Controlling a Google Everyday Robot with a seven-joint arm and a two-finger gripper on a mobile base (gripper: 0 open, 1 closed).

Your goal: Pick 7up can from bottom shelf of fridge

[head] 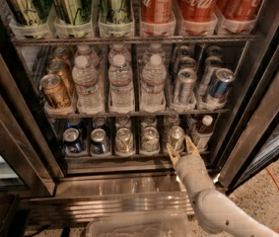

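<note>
The fridge (16,127) stands open. On its bottom shelf (114,158) three 7up cans with silver tops sit side by side: left (124,139), middle (150,138) and right (176,136). More cans stand behind them. My gripper (181,149) is at the front ledge, just in front of and slightly right of the right 7up can. Its fingers (171,153) are spread open and hold nothing. My pale arm (203,191) comes up from the lower right.
Two dark-blue cans (73,141) stand left of the 7up cans. A small white-capped bottle (202,130) stands right of the gripper. The rack above holds water bottles (121,83) and slim cans (184,85). A clear tray (139,223) lies below, and the door frame (257,112) is at right.
</note>
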